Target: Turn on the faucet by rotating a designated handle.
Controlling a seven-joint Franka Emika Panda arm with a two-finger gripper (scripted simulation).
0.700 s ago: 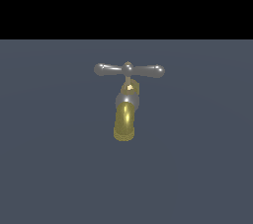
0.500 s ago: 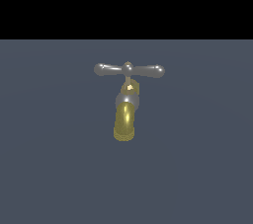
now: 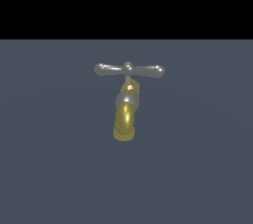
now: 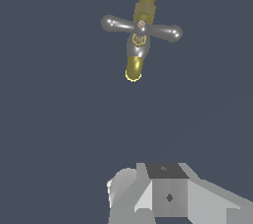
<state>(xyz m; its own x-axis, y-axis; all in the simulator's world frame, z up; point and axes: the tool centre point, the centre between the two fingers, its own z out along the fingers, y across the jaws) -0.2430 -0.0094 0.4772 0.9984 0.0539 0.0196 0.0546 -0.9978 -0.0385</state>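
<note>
Faucet (image 3: pixel 125 112) stands alone mid-tabletop (image 3: pixel 44 168). Handle (image 3: pixel 129 70) crowns it, long axis 9-to-3 in exterior view, level. In wrist view, handle (image 4: pixel 142 26) well apart from my gripper; fingertips out of frame, so cannot tell opening. Long approach needed first.

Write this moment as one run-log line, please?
phase: approach | gripper: away from faucet, fingers unseen | handle: untouched, level | contact: none
</note>
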